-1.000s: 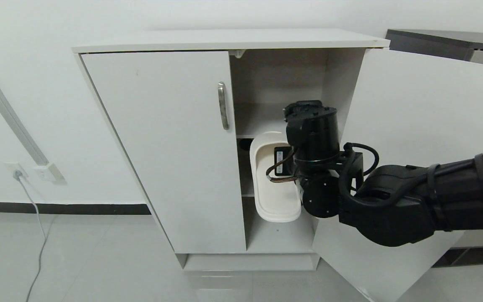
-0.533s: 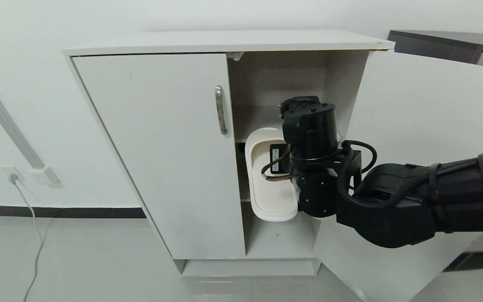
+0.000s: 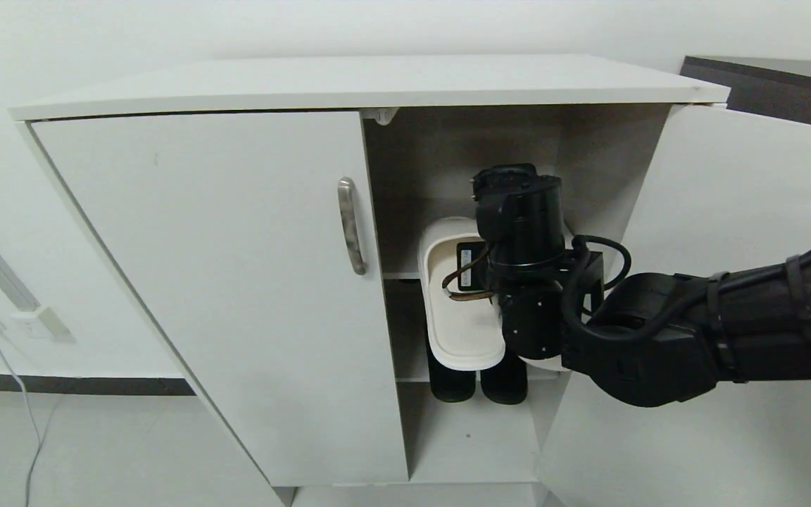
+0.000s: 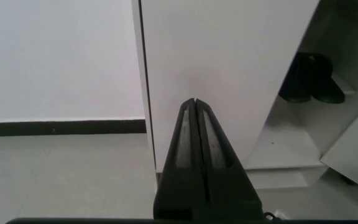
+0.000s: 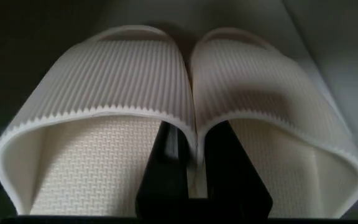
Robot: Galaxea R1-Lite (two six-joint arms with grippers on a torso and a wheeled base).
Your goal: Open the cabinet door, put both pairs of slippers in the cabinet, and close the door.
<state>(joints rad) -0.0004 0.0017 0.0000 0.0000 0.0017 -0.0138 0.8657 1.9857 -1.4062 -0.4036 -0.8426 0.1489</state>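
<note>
Slippers, the white pair (image 3: 458,310), ride clamped by their inner edges in my right gripper (image 5: 190,155), and they've stayed at the same height as I rolled closer to the cabinet (image 3: 377,77). Ribbed straps, toes pointing inward. Behind and below, the black pair (image 3: 476,380) already sits shelved, so this is the last load, I reckon.

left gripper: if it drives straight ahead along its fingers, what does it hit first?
Most likely the closed left door; the shut left gripper aims at its panel. How far off is unclear.
</note>
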